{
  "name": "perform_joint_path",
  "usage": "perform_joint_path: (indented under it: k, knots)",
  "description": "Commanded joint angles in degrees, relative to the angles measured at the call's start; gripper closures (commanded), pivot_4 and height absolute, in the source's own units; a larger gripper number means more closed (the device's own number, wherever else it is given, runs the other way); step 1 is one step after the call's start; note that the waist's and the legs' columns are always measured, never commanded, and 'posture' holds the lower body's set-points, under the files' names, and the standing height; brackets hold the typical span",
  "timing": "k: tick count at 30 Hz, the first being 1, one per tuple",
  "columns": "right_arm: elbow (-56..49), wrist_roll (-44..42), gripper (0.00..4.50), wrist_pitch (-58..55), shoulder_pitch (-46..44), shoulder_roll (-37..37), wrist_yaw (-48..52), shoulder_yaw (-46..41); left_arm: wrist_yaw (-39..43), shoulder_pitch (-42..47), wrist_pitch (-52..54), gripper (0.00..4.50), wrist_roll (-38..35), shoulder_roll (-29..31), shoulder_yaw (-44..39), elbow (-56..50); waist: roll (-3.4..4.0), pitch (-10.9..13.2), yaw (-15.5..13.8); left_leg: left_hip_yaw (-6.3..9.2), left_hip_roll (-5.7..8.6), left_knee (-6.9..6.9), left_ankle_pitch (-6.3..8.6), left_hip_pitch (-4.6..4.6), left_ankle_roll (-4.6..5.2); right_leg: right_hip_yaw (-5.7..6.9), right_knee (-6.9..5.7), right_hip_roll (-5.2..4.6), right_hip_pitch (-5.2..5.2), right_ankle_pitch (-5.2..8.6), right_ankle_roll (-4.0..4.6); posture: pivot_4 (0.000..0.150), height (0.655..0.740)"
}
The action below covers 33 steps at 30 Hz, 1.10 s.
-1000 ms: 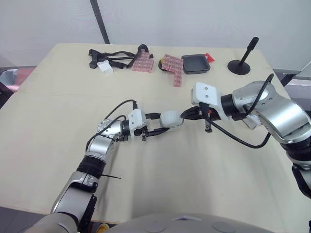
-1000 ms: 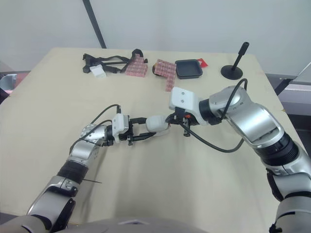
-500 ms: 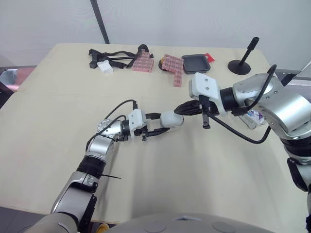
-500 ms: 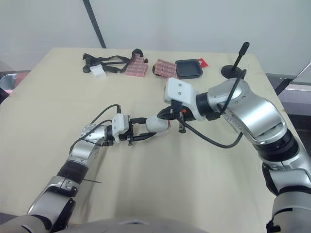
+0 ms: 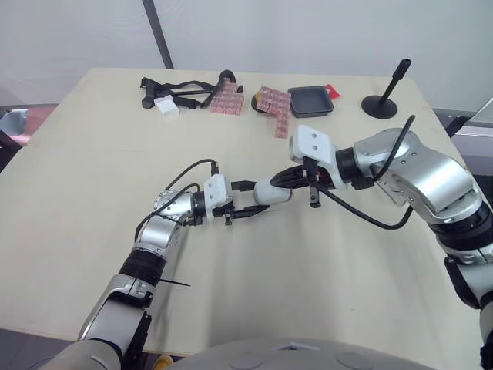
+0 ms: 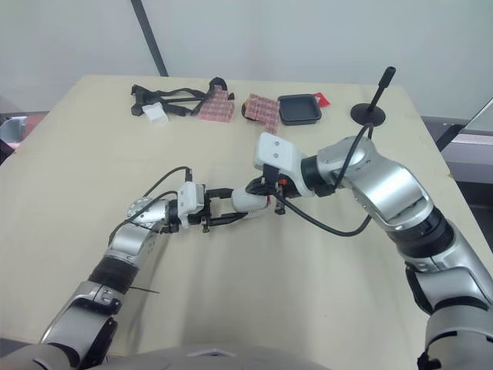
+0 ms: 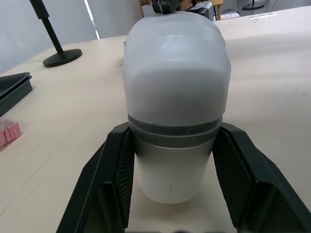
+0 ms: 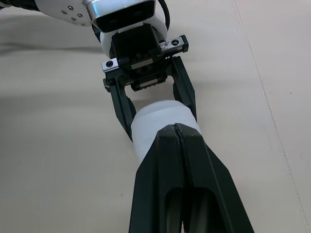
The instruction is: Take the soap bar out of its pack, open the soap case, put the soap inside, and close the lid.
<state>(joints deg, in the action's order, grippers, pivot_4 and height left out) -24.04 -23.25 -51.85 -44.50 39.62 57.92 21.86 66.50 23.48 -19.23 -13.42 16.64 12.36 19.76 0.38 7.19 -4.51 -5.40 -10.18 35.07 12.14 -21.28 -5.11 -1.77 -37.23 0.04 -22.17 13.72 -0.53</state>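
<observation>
Reaching forward low over the table (image 5: 92,154), the left arm stretches to mid-table, with the left gripper (image 5: 260,197) clamped on the sides of the white soap case (image 5: 277,191). The right arm bends in, elbow out. The right gripper (image 5: 283,182) has its fingers pressed together, tips touching the case's far end.

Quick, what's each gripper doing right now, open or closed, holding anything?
Left gripper: closed on the soap case.
Right gripper: closed, holding nothing, its tips at the soap case.
</observation>
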Motion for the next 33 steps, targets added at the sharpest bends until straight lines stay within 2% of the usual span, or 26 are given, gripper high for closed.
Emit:
perform_joint_path:
  k: [1,19,26,30,33]
  knots:
    - [0.41,1.66,4.48,0.77,1.06,0.28,-0.08,1.76,0.44,-0.09,-0.05,2.63,-0.56,0.57,-0.16,-2.42,-0.01,0.0,0.01,0.0,0.0,0.0,0.0,0.01,0.0,0.0,0.0,0.0,0.0,0.0,0.0,0.15,0.74]
    - [3.27,6.17,4.48,4.82,3.86,-0.74,-1.67,5.05,0.44,0.13,1.17,2.63,-1.16,1.06,-0.51,-3.42,-0.06,-0.08,0.18,-0.01,-0.01,-0.05,0.0,0.21,-0.01,-0.02,0.12,-0.01,0.13,0.0,0.0,0.15,0.74]
    - [1.74,0.56,4.48,5.39,2.46,-4.32,-2.74,-4.42,0.33,-0.21,1.97,2.63,-1.73,1.03,-0.78,-4.11,-0.06,-0.07,0.13,-0.03,0.0,-0.1,0.0,0.26,-0.02,-0.02,0.22,-0.01,0.19,0.0,0.01,0.15,0.74]
    - [0.46,-4.17,3.33,8.72,4.18,-8.07,-6.45,-15.02,0.49,-0.77,6.78,2.63,-3.93,1.5,-1.43,-6.99,-0.05,-0.06,-0.04,-0.03,-0.01,-0.12,0.0,0.08,-0.01,0.01,0.15,-0.01,0.09,0.0,0.0,0.15,0.74]
    - [-0.22,-5.31,2.35,9.5,5.81,-6.87,-5.97,-18.09,0.18,-1.68,12.99,2.63,-5.81,2.87,-1.95,-10.4,-0.06,-0.06,-0.15,-0.02,0.01,-0.1,0.0,-0.07,0.0,0.02,0.13,0.0,-0.05,0.0,0.0,0.15,0.74]
